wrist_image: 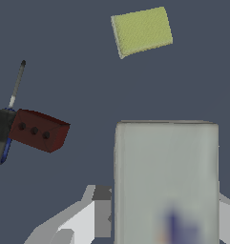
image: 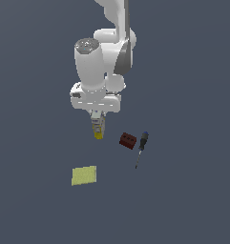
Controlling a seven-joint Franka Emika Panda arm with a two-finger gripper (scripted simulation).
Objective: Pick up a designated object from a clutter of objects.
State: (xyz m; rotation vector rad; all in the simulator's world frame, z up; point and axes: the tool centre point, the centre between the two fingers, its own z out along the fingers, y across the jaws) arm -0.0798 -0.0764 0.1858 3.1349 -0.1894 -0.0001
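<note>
The designated object, a tall narrow white-grey box with a yellow lower part (image: 98, 129), stands upright under my hand. In the wrist view its pale top face with a blurred blue mark (wrist_image: 166, 176) fills the space between my fingers (wrist_image: 102, 212). My gripper (image: 98, 120) is closed around the box's upper part, one finger against each side. I cannot tell whether the box is off the ground. The dark red brick with three round holes, the screwdriver (image: 141, 147) (wrist_image: 4, 133) and the yellow-green pad (image: 84, 175) (wrist_image: 141, 31) lie apart from it.
The brick and the screwdriver lie close together at the exterior view's right of the box. The flat pad lies nearer the camera, toward the exterior view's left. The ground is a plain dark grey surface (image: 193, 200).
</note>
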